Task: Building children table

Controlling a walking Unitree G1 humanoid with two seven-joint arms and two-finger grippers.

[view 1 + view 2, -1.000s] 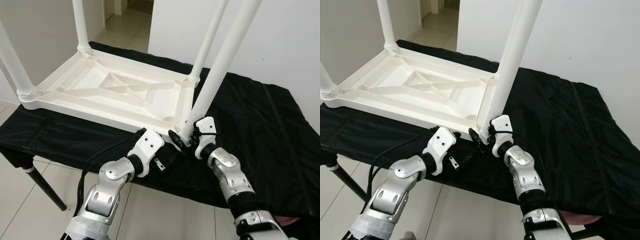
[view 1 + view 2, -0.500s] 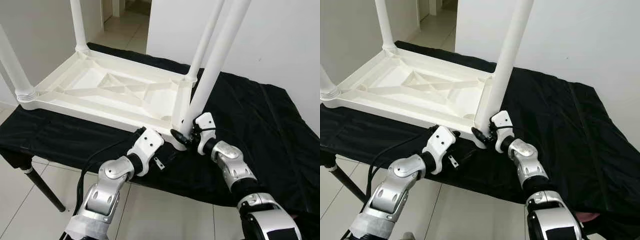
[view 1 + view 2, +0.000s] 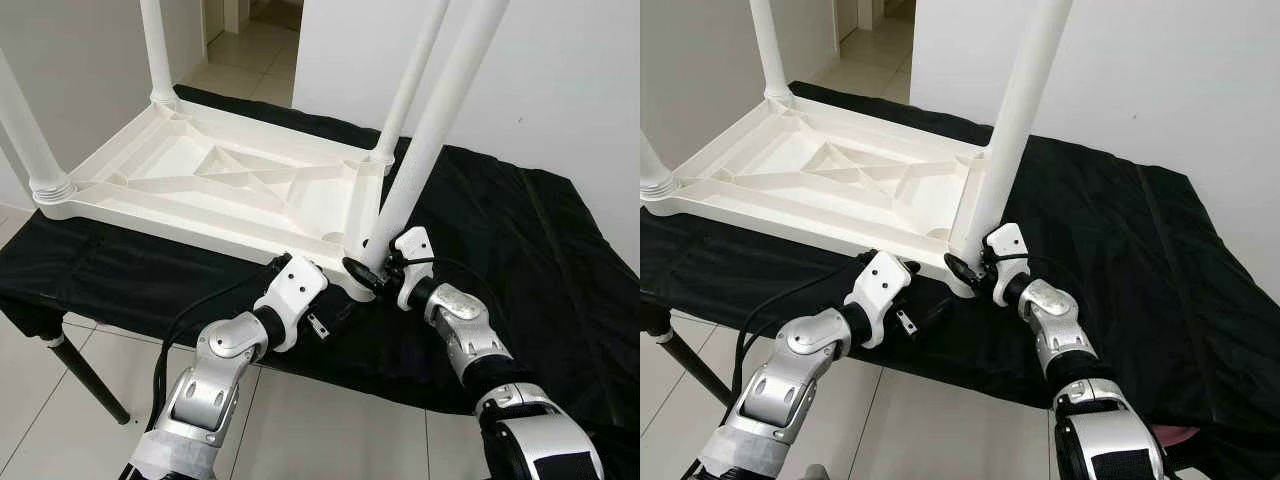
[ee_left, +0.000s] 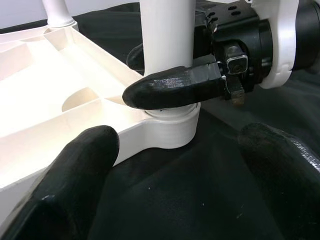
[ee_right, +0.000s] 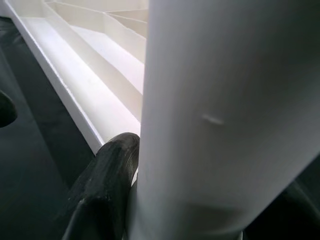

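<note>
Straighter than a second ago, the smooth round white leg (image 3: 425, 145) rises slightly tilted from the upturned ribbed plastic tabletop's (image 3: 200, 180) near corner socket, right gripper (image 3: 368, 272) clamped around its base, left gripper (image 3: 322, 318) spread wide above black cloth (image 3: 520, 230).

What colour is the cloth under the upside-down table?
Black; the cloth shows best in the left eye view.

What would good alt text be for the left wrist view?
The right claw grips a white plastic table leg just above its corner socket on the upturned white plastic tabletop. The open left claw hovers nearby over black cloth.
</note>
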